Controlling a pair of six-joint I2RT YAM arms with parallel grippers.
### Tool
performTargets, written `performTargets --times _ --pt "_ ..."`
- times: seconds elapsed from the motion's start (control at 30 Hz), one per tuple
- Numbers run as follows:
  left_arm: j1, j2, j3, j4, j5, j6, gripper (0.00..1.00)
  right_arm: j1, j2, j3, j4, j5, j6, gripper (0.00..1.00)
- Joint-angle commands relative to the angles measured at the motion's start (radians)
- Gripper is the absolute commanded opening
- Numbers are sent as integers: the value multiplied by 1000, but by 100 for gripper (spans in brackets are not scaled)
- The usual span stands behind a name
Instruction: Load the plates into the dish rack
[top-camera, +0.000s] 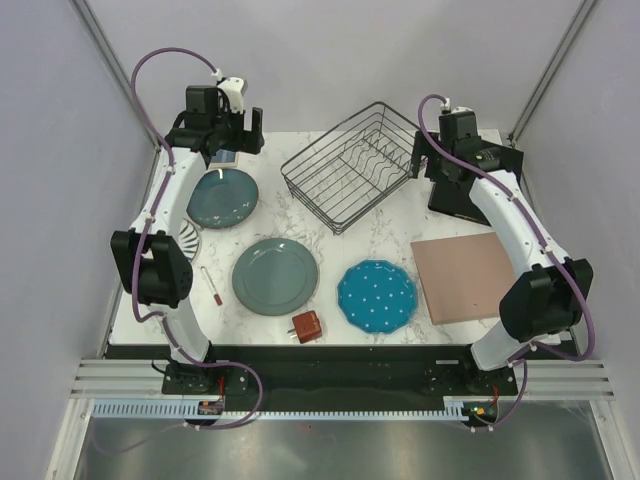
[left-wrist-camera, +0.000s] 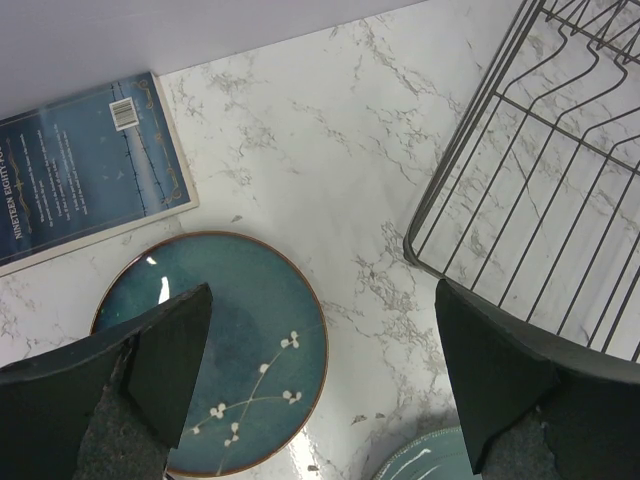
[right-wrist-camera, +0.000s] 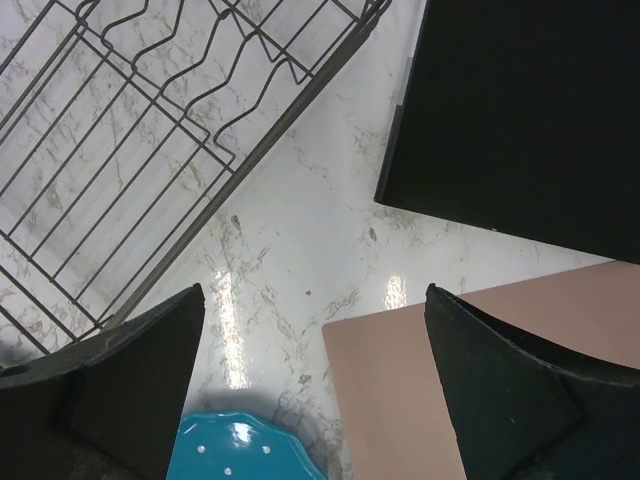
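Observation:
The black wire dish rack (top-camera: 352, 165) stands empty at the back centre, set at an angle. A dark teal plate (top-camera: 222, 197) lies at the left. A grey-green plate (top-camera: 275, 275) and a bright blue dotted plate (top-camera: 376, 296) lie near the front. A white striped plate (top-camera: 191, 241) is mostly hidden by the left arm. My left gripper (top-camera: 228, 148) is open and empty, high above the teal plate (left-wrist-camera: 230, 350) and beside the rack's corner (left-wrist-camera: 540, 170). My right gripper (top-camera: 433, 162) is open and empty, above bare table between the rack (right-wrist-camera: 150, 130) and the black panel.
A blue book (left-wrist-camera: 85, 170) lies behind the teal plate by the back wall. A pink square board (top-camera: 463, 275) and a black panel (top-camera: 458, 198) lie at the right. A small red block (top-camera: 307, 326) and a thin stick (top-camera: 213, 286) lie near the front.

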Motion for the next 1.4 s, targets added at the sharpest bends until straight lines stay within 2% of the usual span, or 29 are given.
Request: performTargets --times 0.0,0.1,0.17,0.3,0.47,0.57,0.67,0.77,0.87,0.9,1.0,1.03,1.1,1.13,1.17,1.23,1.37 --pt "-3 44 61 -5 14 8 100 -1 15 14 23 52 -25 98" --pt "-3 73 84 -7 13 -18 100 -6 82 65 -2 82 -7 98" --pt "-3 81 87 -5 8 -32 99 -9 130 126 -17 35 22 97" --pt "-3 69 64 -7 -15 -45 98 -4 248 224 -26 1 142 90" --pt "-3 38 -3 -8 -30 -35 97 20 341 316 -39 6 187 76" --pt "-3 36 -34 -5 -12 -35 97 35 368 318 -46 21 210 74" --pt "-3 116 23 -2 22 -40 97 54 389 297 -48 23 226 73" --pt "-3 252 151 -2 62 -35 91 62 407 283 -50 24 236 73" --pt "-3 364 288 0 88 -15 64 52 398 286 -59 36 199 72" --pt "-3 386 351 6 86 -11 35 43 391 284 -63 36 191 71" --pt "-3 469 431 47 57 -5 3 2 358 264 -74 72 167 52" --pt "-2 486 449 56 51 -5 2 -15 354 248 -76 81 161 40" --pt "-2 535 492 76 39 -9 2 -29 352 229 -74 85 147 35" --pt "-2 547 498 84 37 -24 2 -29 355 214 -73 98 141 27" --pt "-3 556 502 90 40 -31 2 -29 368 209 -68 105 139 24" --pt "-5 573 499 90 78 -34 2 -30 391 204 -48 105 127 21" --pt "-14 590 468 86 112 -38 2 -29 498 264 -30 105 107 20"
